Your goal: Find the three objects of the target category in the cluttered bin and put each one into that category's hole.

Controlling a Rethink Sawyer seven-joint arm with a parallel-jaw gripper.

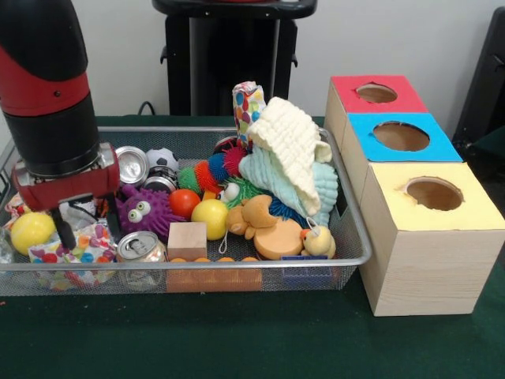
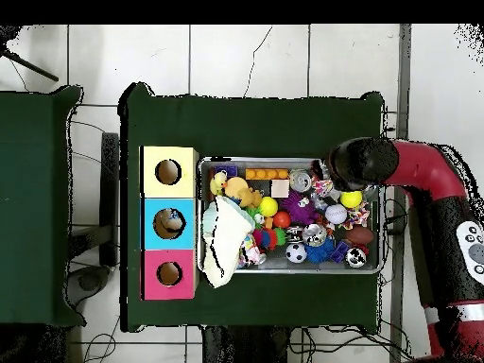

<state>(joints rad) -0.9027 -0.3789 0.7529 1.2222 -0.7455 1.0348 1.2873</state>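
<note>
My gripper (image 1: 88,225) hangs open over the left end of the wire bin (image 1: 260,263), its fingers (image 1: 66,230) straddling crinkly wrapping above a polka-dot packet (image 1: 79,251). Nothing is held. Silver cans lie close by: one (image 1: 140,246) at the front rim, two (image 1: 131,165) (image 1: 160,183) further back. A yellow ball (image 1: 31,230) sits to the gripper's left and a purple spiky toy (image 1: 148,210) further into the bin. In the overhead view the arm's black wrist (image 2: 362,161) covers the gripper at the bin's (image 2: 284,271) right end.
Three boxes stand beside the bin with a red hole (image 1: 376,93), a blue hole (image 1: 401,136) and a yellow hole (image 1: 434,193). Piled cream cloth (image 1: 292,140) and a polka-dot tube (image 1: 248,103) rise above the rim. Balls, a wooden block (image 1: 187,240) and a duck (image 1: 319,241) crowd the bin.
</note>
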